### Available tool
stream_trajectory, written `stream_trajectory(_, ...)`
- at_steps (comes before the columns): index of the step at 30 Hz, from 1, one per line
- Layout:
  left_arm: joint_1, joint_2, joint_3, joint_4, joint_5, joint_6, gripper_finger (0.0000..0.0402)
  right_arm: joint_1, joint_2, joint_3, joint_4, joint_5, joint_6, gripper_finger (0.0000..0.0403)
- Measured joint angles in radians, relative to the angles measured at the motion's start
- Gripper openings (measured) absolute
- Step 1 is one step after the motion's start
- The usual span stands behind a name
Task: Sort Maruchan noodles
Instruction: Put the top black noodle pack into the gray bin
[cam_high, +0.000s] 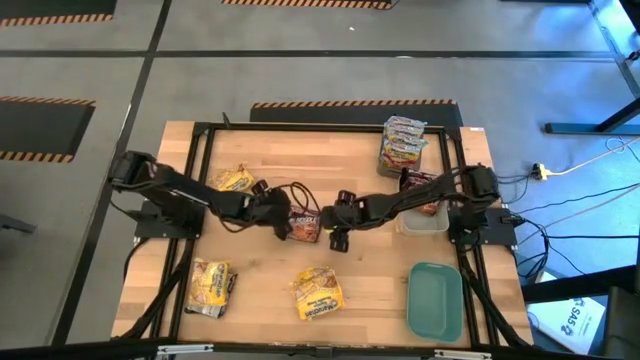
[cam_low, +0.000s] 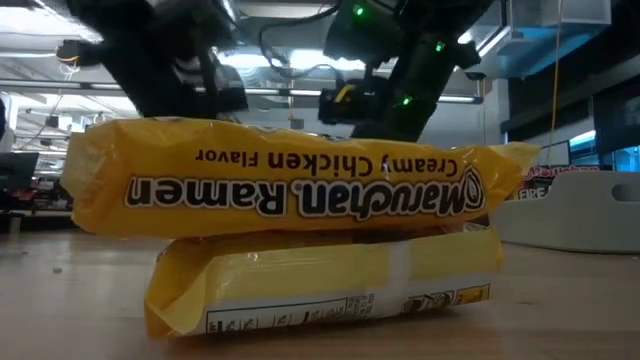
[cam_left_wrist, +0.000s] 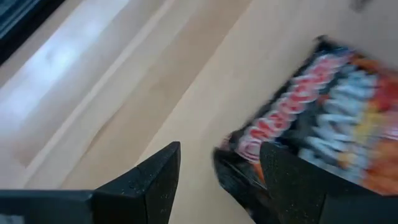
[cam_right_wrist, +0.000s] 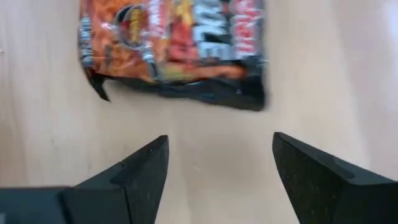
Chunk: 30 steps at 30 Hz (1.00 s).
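A dark brown-red Maruchan noodle packet (cam_high: 304, 225) lies flat at the middle of the table between my two grippers. My left gripper (cam_high: 283, 225) stands open at its left. In the left wrist view the packet's near corner (cam_left_wrist: 231, 171) shows between the open fingers (cam_left_wrist: 221, 149). My right gripper (cam_high: 337, 238) is open at the packet's right. The packet (cam_right_wrist: 174, 46) lies ahead of the fingertips (cam_right_wrist: 221, 140), apart from them. Yellow packets lie at the left back (cam_high: 233, 179), the near left (cam_high: 210, 287) and the near middle (cam_high: 317, 293). In the low view two yellow packets lie stacked (cam_low: 300, 190). My left gripper has one finger (cam_left_wrist: 292, 180) in front of the dark brown-red packet's near corner. I cannot tell whether it touches the packet. The packet lies flat on the table.
Silvery-pink packets are stacked at the far right (cam_high: 402, 143). A clear tray (cam_high: 425, 222) holding dark packets stands at the right, under my right arm. A teal tray stands at the near right. Bare wood shows along the near edge between the yellow packets.
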Motion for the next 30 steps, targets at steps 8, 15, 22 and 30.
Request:
stream_trajectory(8, -0.181, -0.137, 0.012, -0.031, 0.02, -0.07, 0.0215, -0.094, -0.085, 0.002, 0.018, -0.051, -0.062, 0.027)
stream_trajectory(15, -0.295, -0.024, 0.01, 0.084, -0.053, -0.131, 0.0215, -0.234, -0.031, 0.001, 0.215, -0.331, -0.056, 0.027)
stream_trajectory(22, -0.288, 0.146, 0.01, 0.192, -0.105, -0.176, 0.0215, -0.26, 0.052, 0.0, 0.278, -0.368, -0.026, 0.027)
stream_trajectory(30, -0.332, 0.261, 0.014, 0.216, -0.156, -0.179, 0.0215, -0.268, 0.086, 0.0, 0.319, -0.445, -0.004, 0.027)
